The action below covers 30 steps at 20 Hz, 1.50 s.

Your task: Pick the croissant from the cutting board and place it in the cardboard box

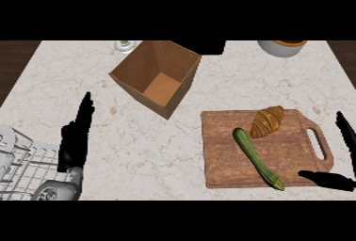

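A golden-brown croissant (268, 121) lies near the far edge of the wooden cutting board (226, 162), at the right of the counter. The open cardboard box (157, 75) stands to the upper left of the board, its inside bare. My right hand (345, 141) is at the view's right edge, open, fingers straight beside the board's handle and thumb (327, 179) over the board's near right corner; it touches nothing. My left hand (75, 136) rests open at the left, fingers pointing away.
A long green cucumber (256, 158) lies diagonally on the board just below the croissant. A white dish rack (21, 164) sits at the lower left. A grey pot with an orange-brown rim and a small pale object (125, 45) stand along the far edge.
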Motion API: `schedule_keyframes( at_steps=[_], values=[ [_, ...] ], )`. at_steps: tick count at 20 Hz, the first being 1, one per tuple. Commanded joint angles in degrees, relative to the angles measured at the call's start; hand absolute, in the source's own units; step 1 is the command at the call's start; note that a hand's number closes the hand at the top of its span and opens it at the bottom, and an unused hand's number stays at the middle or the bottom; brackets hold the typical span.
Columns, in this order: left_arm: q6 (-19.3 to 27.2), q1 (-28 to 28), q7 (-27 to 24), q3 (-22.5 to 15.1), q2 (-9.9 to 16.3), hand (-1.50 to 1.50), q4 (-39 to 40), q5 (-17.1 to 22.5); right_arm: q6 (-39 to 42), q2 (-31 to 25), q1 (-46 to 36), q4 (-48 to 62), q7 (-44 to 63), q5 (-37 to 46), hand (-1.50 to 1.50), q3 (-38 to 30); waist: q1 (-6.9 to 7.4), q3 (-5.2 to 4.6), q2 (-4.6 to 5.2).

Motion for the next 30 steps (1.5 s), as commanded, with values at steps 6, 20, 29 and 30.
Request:
schedule_keyframes(
  at_steps=[6,20,29,30],
  values=[
    [-3.7,-0.9,0.7,5.8,10.4,0.0,4.7,-5.7,7.8,-11.2,-3.9,-0.5,13.5,9.3,-1.5,7.5,1.68,-0.84,0.46],
    [-8.6,1.2,-2.1,8.1,8.2,0.0,4.6,-8.7,21.1,-10.2,-18.7,1.9,36.7,15.6,-1.5,15.9,2.78,-0.73,0.43],
    [-11.7,0.0,-1.0,13.2,7.6,0.0,4.3,-9.0,22.8,-5.9,-22.5,5.3,37.6,17.7,-1.5,17.0,1.85,-0.63,0.49],
    [-10.2,0.2,-1.2,13.3,6.9,0.0,5.0,-10.8,24.1,-8.0,-21.5,3.4,37.0,17.3,-1.5,16.7,0.82,-0.67,0.27]
  ],
)
